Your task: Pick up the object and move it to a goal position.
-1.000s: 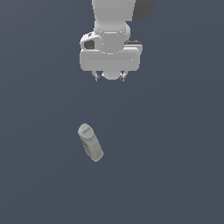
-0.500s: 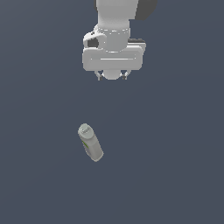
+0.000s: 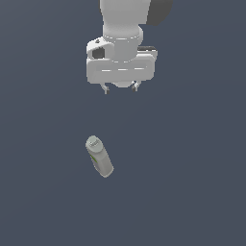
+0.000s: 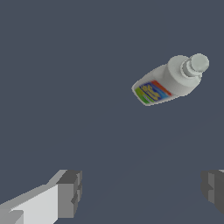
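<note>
A small pale grey bottle [image 3: 99, 156] stands upright on the dark grey surface, nearer the exterior view's left. In the wrist view the bottle [image 4: 168, 81] shows a narrower grey cap and a green, blue and orange label. My gripper [image 3: 120, 88] hangs open and empty above the surface, well apart from the bottle and farther back in the exterior view. In the wrist view my gripper [image 4: 142, 190] has its fingers [image 4: 69, 192] spread wide with nothing between them.
A plain dark grey surface [image 3: 192, 182] fills both views. No other object, container or edge shows.
The gripper has shifted slightly toward the exterior view's left and a little lower in the picture. The bottle has not moved.
</note>
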### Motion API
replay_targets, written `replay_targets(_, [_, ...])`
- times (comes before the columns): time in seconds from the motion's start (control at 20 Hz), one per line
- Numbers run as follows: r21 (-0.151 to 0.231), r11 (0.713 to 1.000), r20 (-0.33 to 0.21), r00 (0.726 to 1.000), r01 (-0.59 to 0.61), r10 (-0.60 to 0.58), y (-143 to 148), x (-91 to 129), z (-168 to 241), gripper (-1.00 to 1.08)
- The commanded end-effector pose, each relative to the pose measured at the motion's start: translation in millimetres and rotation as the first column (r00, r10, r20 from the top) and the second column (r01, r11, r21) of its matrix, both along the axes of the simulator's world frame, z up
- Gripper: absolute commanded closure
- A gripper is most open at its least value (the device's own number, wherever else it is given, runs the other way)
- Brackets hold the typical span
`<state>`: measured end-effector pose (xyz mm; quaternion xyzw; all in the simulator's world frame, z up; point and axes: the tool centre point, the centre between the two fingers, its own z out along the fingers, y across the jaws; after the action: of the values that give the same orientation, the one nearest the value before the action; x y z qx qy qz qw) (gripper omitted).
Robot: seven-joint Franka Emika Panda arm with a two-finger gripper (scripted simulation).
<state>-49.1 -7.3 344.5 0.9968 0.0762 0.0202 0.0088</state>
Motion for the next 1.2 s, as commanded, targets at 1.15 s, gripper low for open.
replay_targets(1.15, [0.007, 0.878, -0.037, 0.877, -0.479, 0.479, -67.2, 116.7, -45.8, -0.92])
